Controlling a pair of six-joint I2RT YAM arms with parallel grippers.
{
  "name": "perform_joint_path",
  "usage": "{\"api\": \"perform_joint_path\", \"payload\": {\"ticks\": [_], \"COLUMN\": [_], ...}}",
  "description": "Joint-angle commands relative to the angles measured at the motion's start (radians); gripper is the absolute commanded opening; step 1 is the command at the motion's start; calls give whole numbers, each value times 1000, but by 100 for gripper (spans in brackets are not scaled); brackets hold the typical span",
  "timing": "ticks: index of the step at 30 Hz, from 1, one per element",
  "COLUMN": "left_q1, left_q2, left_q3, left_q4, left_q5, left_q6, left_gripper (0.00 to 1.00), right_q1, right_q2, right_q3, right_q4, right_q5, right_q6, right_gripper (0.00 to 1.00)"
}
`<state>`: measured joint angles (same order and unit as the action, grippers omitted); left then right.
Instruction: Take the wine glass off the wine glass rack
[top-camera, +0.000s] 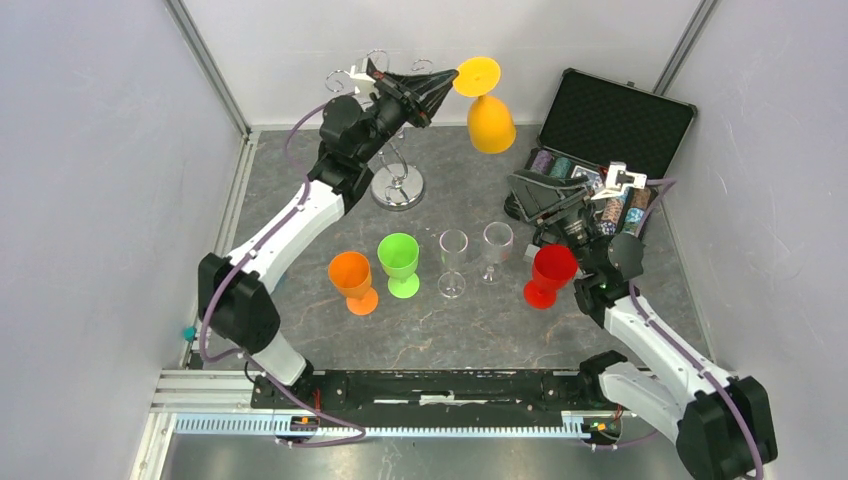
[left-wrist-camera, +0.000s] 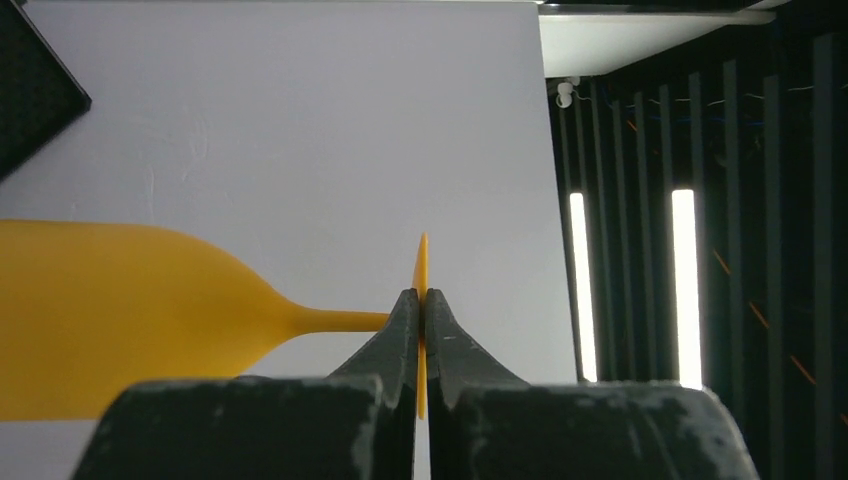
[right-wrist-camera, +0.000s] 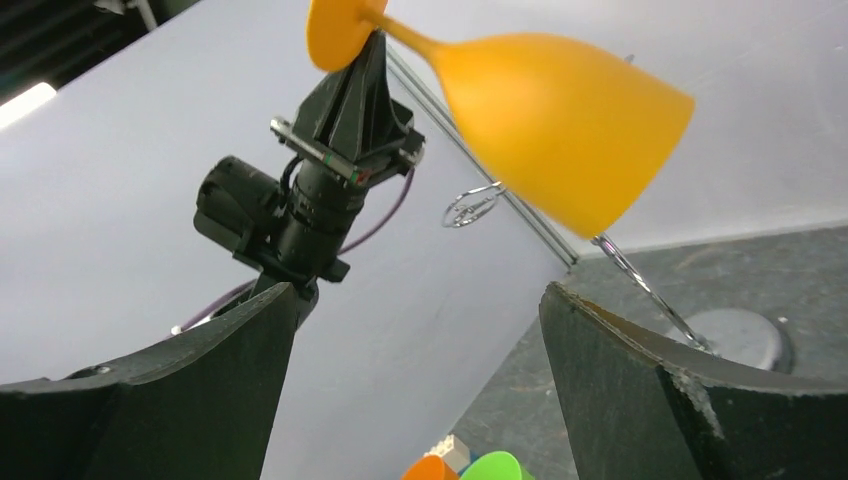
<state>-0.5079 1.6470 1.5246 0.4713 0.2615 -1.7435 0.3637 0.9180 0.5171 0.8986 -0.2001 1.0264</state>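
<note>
Our left jaws grip the yellow wine glass (top-camera: 490, 122) by its foot, off the wine glass rack (top-camera: 398, 186), bowl slanting down toward our empty, wide-open right jaws.

Both arms are the same build: white shells on the long links, chunky black joints, black shoulder blocks. The left arm (top-camera: 290, 222) and the right arm (top-camera: 655, 340) each get a purple cable (right-wrist-camera: 382, 210) running alongside. The left gripper (top-camera: 452, 78) has black wedge fingers (left-wrist-camera: 390, 345) tapering to thin tips. The right gripper (right-wrist-camera: 420, 290) has the same, edges scuffed pale. There's a white bracket (top-camera: 622, 180) at the right arm's 12 o'clock end.
</note>
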Motion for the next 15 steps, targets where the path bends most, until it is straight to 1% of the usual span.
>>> {"api": "perform_joint_path", "payload": {"ticks": [1, 10, 15], "left_q1": [-6, -9, -9], "left_q2": [-135, -201, -247], "left_q3": [-72, -90, -120], "left_q4": [92, 71, 72], "left_q5": [-42, -7, -7], "left_q6": [-108, -132, -136], "left_gripper": [2, 2, 2], "right_q1": [3, 23, 39], "right_q2": [55, 197, 266], "right_q3": [-5, 64, 132], "right_q4": [236, 374, 532], "right_q5": [-4, -35, -69], "right_q6": [57, 84, 80], "right_gripper": [96, 95, 94]}}
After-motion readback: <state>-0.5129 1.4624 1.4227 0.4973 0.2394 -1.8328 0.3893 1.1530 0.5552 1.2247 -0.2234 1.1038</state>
